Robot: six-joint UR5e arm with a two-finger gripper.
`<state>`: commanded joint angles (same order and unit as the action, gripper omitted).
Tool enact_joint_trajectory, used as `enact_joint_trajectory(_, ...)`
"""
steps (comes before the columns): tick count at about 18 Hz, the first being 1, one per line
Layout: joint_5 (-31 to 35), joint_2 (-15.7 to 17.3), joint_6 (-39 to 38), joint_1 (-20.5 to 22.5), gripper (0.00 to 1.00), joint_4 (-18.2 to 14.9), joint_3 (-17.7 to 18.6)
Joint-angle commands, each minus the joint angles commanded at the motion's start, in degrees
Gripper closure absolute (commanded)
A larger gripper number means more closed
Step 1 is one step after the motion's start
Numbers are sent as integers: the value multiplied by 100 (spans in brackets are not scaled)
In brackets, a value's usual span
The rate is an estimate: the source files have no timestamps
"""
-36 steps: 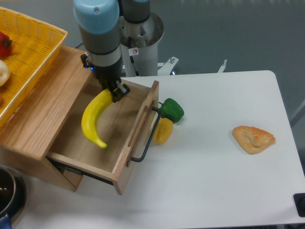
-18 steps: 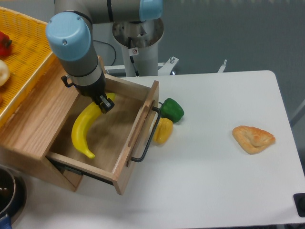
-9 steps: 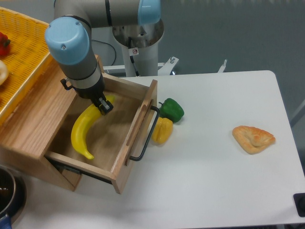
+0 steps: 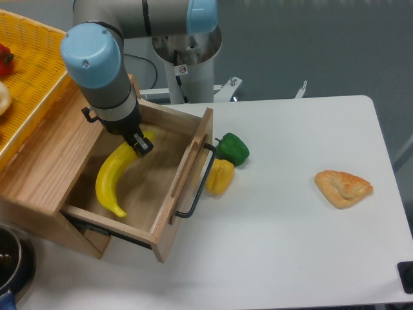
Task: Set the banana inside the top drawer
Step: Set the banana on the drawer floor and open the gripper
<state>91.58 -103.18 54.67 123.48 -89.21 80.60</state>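
The banana [image 4: 113,181] is long, curved and bright yellow. It lies inside the open top drawer [image 4: 155,190], on the left side of its floor, lower tip towards the front. The drawer is light oak with a black wire handle [image 4: 197,190] on its front panel. My gripper [image 4: 140,143] reaches down into the drawer and is shut on the banana's upper end. The arm's blue-capped wrist hides the drawer's back left corner.
A green pepper [image 4: 233,149] and a small yellow pepper [image 4: 221,176] lie on the white table right by the drawer handle. A pastry [image 4: 343,187] lies at the right. A yellow woven basket [image 4: 39,71] sits on the cabinet top [image 4: 55,155]. A dark pot [image 4: 10,265] is at the bottom left.
My gripper has carried the banana left and down into the drawer. In the last half second it has barely moved.
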Motion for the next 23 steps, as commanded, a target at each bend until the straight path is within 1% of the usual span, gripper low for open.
enact_joint_trajectory(6,0,-9,176,132,73,35,-18)
enact_joint_trajectory(14,9,-35,167,123,72,62,88)
enact_joint_trajectory(16,53,-26,167,115,69,62,123)
enact_joint_trajectory(18,70,-26,167,115,63,70,141)
enact_joint_trajectory(21,70,-26,167,106,60,70,149)
enact_joint_trajectory(23,70,-26,167,106,52,79,158)
